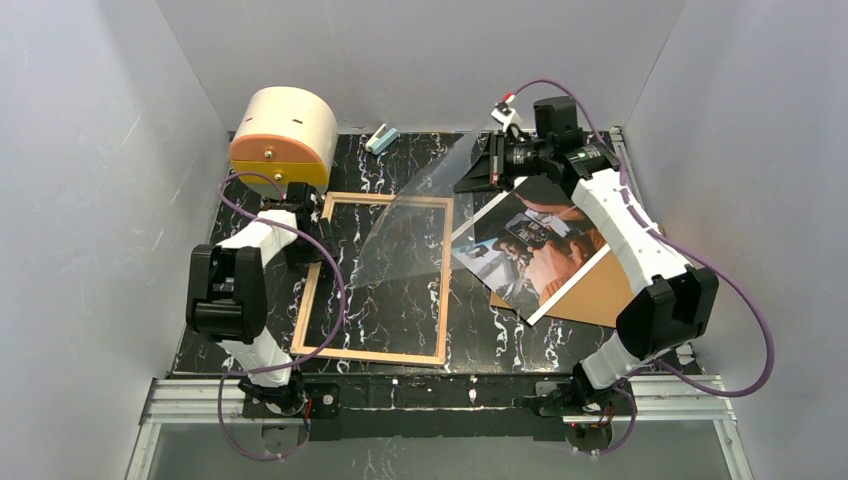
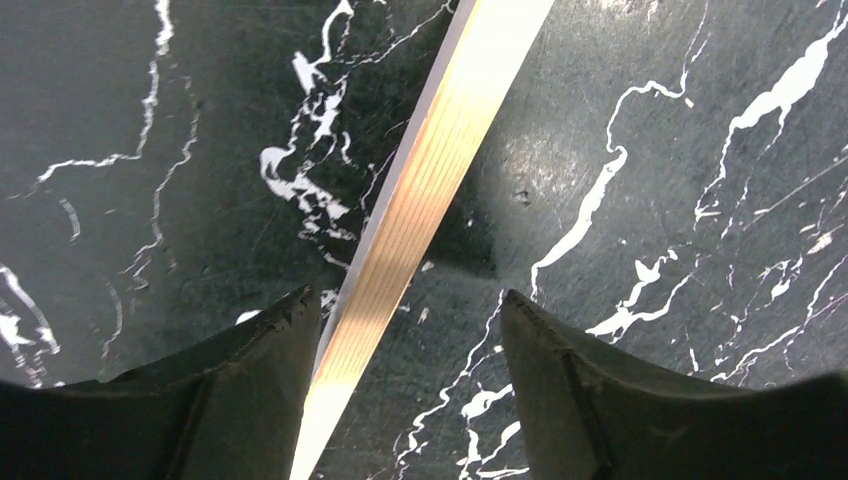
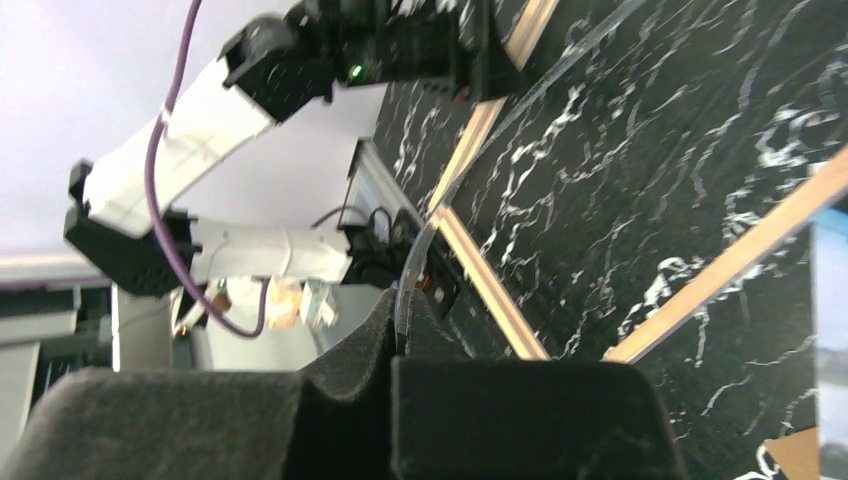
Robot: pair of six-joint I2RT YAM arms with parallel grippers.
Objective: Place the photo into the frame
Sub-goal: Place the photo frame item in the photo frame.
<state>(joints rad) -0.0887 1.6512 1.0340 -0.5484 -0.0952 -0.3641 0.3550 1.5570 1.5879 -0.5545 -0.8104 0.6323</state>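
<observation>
Wood-rimmed frame (image 1: pixel 446 290) lies flat on the tabletop (image 1: pixel 480 335), the left pincer (image 2: pixel 405 305) spread astride its rim. Right pincer (image 3: pixel 400 322) clamps the clear pane (image 1: pixel 410 235), tilted over the frame. Photo (image 1: pixel 530 250) rests on a board (image 1: pixel 603 292) beside it.

Looks like a robotics lab test cell to me, not anybody's home or shop. Plain white panels (image 1: pixel 90 150) box the work area in on three sides, so it's more a booth than a room. The left arm (image 1: pixel 235 290) and right arm (image 1: pixel 630 230) are bolted onto an aluminium rail (image 1: pixel 190 395) at the near edge, with purple cables (image 1: pixel 745 300) looping loose off them. The tabletop (image 1: pixel 480 340) is just a black marble-look surface — bench stuff, nothing homey.
</observation>
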